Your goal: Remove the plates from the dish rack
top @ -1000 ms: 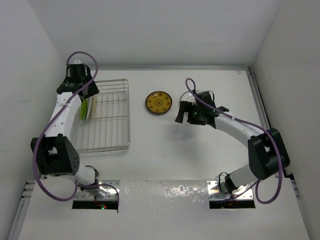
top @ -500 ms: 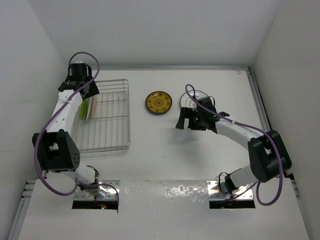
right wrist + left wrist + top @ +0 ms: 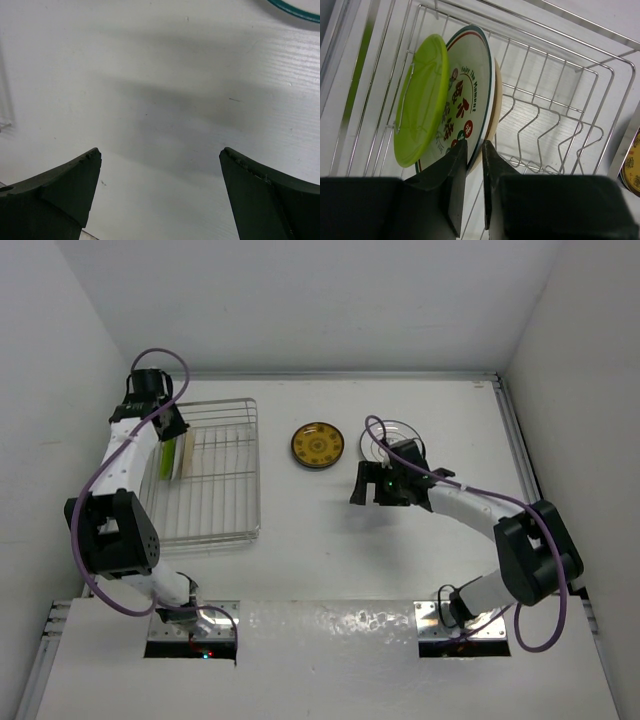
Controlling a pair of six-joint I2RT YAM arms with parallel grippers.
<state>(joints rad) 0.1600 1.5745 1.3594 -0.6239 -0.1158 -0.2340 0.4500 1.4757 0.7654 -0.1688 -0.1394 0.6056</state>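
The dish rack (image 3: pixel 222 502) stands at the left, seen close in the left wrist view (image 3: pixel 555 120). In its back left slots stand a lime green plate (image 3: pixel 422 100), a white plate with red-black marks (image 3: pixel 467 95) and a tan plate edge (image 3: pixel 494 107) behind it. My left gripper (image 3: pixel 474 147) is closed to a narrow gap over the white plate's lower rim; from above it (image 3: pixel 166 427) is over these plates (image 3: pixel 170 455). A yellow-brown plate (image 3: pixel 318 444) and a white, teal-rimmed plate (image 3: pixel 398 430) lie on the table. My right gripper (image 3: pixel 362 485) is open and empty (image 3: pixel 160 160) over bare table.
White walls enclose the table on the left, back and right. The rack's remaining slots (image 3: pixel 540 125) hold nothing. The teal rim of the white plate (image 3: pixel 295 12) shows at the top right of the right wrist view.
My right gripper has drawn back towards the near side, uncovering the white teal-rimmed plate on the table. My left arm has lowered slightly at the rack's back corner.
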